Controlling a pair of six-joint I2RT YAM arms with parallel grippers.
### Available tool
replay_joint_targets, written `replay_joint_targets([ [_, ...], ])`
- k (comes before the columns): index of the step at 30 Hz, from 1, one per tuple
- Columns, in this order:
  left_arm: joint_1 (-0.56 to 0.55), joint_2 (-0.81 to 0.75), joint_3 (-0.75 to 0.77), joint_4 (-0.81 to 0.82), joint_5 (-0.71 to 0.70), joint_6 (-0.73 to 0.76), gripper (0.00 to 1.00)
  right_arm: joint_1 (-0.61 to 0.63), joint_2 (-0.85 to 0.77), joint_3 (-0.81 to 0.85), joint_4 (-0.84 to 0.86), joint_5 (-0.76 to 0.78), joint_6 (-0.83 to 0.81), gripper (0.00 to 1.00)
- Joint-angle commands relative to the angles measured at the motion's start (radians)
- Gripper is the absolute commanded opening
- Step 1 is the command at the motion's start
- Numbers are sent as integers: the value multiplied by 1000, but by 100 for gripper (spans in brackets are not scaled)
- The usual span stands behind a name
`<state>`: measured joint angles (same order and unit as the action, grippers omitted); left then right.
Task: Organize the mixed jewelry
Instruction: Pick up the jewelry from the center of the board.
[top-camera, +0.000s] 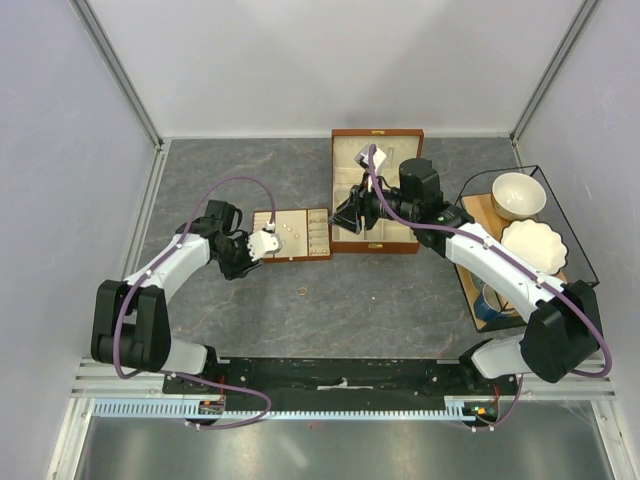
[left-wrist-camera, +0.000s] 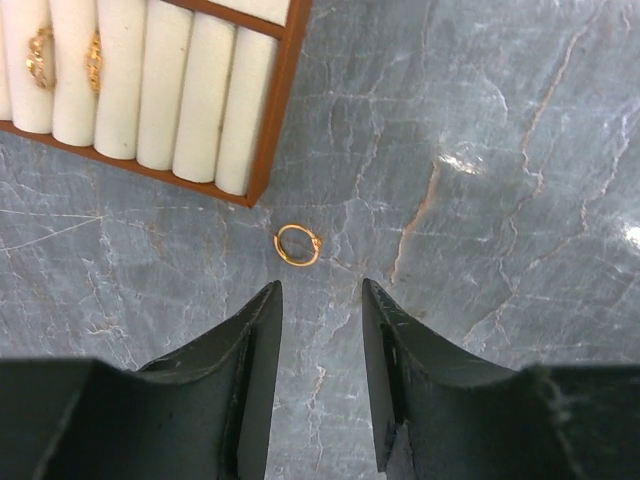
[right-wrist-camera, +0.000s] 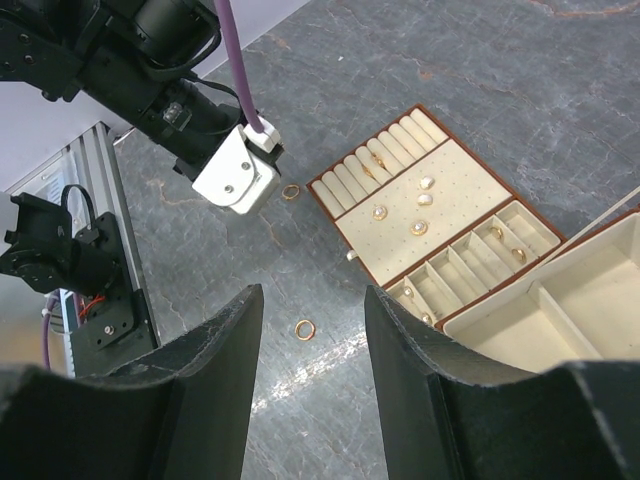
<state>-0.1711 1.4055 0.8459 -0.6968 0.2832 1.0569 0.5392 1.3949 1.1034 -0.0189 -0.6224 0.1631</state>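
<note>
Gold ring (left-wrist-camera: 297, 245) lies just ahead of left end effector (left-wrist-camera: 320, 290).

Light is bright and even, shadows faint. Ahead and right of my left jaws, pale glare sits on the table (left-wrist-camera: 500, 330). Between my right jaws lies another sheen; my fingers (right-wrist-camera: 200, 400) look dark and soft.

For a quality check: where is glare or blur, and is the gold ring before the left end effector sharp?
Left wrist view: the thin gold ring is sharp; pale glare spots lie on the grey marbled table at right. Right wrist view: its black end effector fingers look soft. Top external view: even light.
</note>
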Motion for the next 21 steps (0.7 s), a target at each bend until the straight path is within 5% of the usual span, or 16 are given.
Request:
replay_joint_targets([
  [1,-16,22,-8,114,-7,-100,44,-1,-4,12,22,6,-17,53],
  [21,4,148,79,76,-24,-97,33,1,-34,-20,33,4,-25,51],
])
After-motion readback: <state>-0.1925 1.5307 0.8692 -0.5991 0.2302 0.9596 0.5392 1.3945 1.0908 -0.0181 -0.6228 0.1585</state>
